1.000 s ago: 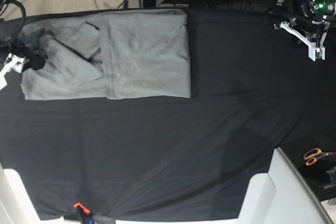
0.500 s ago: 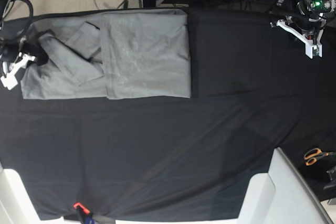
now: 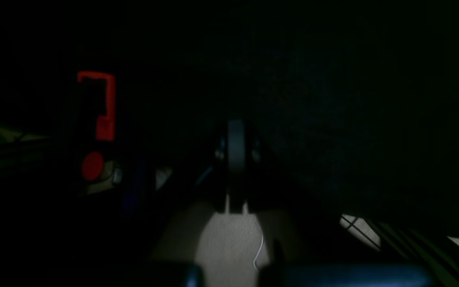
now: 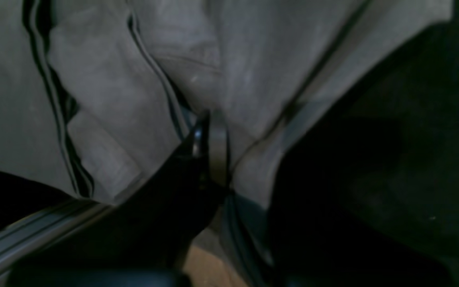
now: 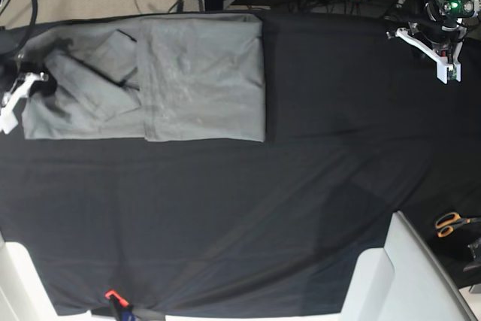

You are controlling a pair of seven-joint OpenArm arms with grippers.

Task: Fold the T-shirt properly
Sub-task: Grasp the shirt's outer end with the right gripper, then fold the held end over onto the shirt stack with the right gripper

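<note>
The T-shirt (image 5: 173, 80) lies on the black tabletop (image 5: 248, 208), in its far-left part as the base view shows it, well apart from the orange-handled scissors (image 5: 451, 223) at the right edge. It is partly folded into a long rectangle. Its long axis runs left to right across the base view, along the far edge of the tabletop. The right half is a smooth, doubled panel with a straight right edge; the left half is more rumpled, with a sleeve and diagonal creases pointing toward the left end of the garment.

The right tool (image 5: 30, 83) sits at that left end of the T-shirt, on the left of the base view. In the right wrist view its jaws are pressed together on a gathered ridge of grey cloth (image 4: 217, 119), with folds fanning away from the pinch on both sides, so it is pinching the T-shirt at its left edge.

The left tool (image 5: 448, 73) is far to the right of the T-shirt, near the far-right corner of the tabletop, not touching the garment. The left wrist view is very dark; the jaws there (image 3: 235, 147) appear pressed together with nothing between them
</note>
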